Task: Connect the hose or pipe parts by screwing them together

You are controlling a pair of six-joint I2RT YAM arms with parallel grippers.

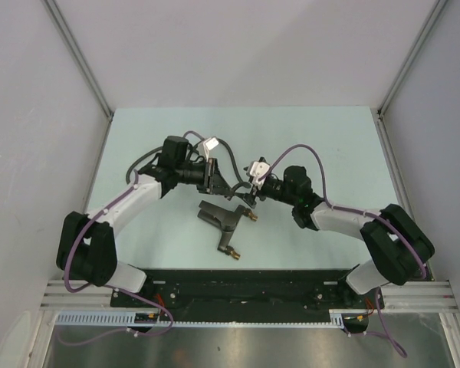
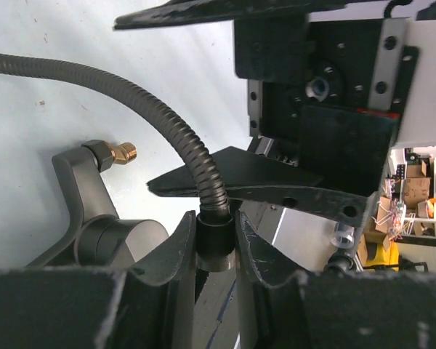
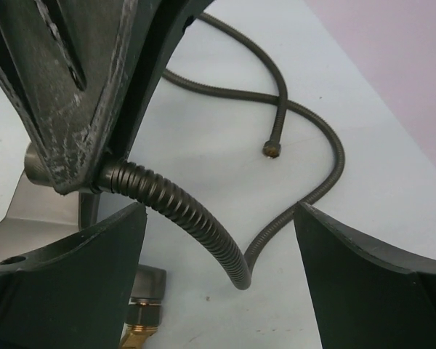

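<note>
A ribbed dark-grey hose (image 2: 182,142) curves across the table, and my left gripper (image 2: 216,218) is shut on the hose's smooth dark end collar (image 2: 216,243). In the right wrist view the hose (image 3: 196,218) runs down between the wide-apart fingers of my right gripper (image 3: 219,211), which is open and touches nothing. The hose's far brass end (image 3: 271,150) lies loose on the table. The forked dark-grey fitting (image 1: 224,221) lies flat just in front of both grippers, with one brass threaded tip (image 2: 123,153) right of the held collar. From above, the left gripper (image 1: 215,184) and right gripper (image 1: 248,198) face each other closely.
Grey walls and slanted aluminium posts (image 1: 80,57) enclose the pale green table (image 1: 322,138). A black base rail (image 1: 238,287) runs along the near edge. Purple cables (image 1: 307,153) loop off both arms. The right gripper's fingers (image 2: 276,182) fill the upper part of the left wrist view.
</note>
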